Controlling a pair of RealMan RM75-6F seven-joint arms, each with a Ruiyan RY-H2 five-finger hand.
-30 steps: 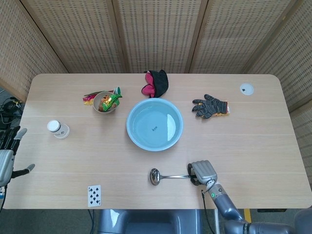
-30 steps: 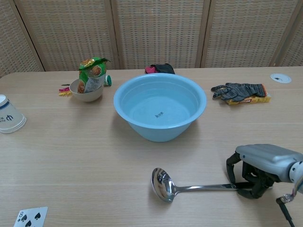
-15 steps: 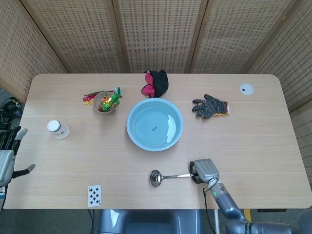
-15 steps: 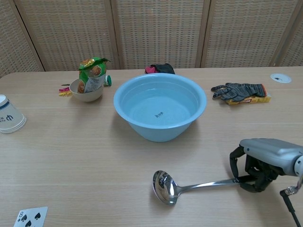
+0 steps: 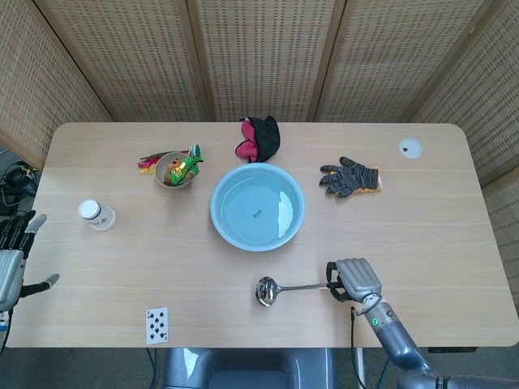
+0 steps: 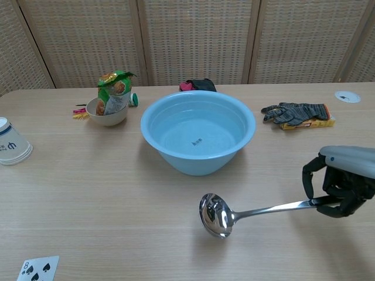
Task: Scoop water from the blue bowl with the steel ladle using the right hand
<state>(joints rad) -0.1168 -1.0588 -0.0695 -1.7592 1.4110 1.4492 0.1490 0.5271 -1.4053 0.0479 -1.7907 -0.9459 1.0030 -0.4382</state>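
Observation:
The blue bowl (image 5: 257, 206) (image 6: 197, 137) holds clear water at mid-table. My right hand (image 5: 357, 280) (image 6: 343, 180) grips the end of the steel ladle's handle near the front edge. The ladle (image 5: 285, 288) (image 6: 246, 213) hangs just above the table, its cup (image 5: 266, 292) (image 6: 215, 215) pointing left and tipped low, in front of the bowl. My left hand (image 5: 11, 261) is off the table's left side, fingers spread and holding nothing; the chest view does not show it.
A paper cup (image 5: 96, 215) (image 6: 12, 144) stands at the left. A small bowl with snack packets (image 5: 176, 169) (image 6: 109, 103) is left of the blue bowl. A black-and-pink cloth (image 5: 259, 138), a dark glove (image 5: 350, 177) (image 6: 295, 112), a playing card (image 5: 157, 324) and a white disc (image 5: 410, 147) lie around.
My right hand has lifted the ladle off the table and shifted it right, raising the handle end while the cup stays low. The left hand is still.

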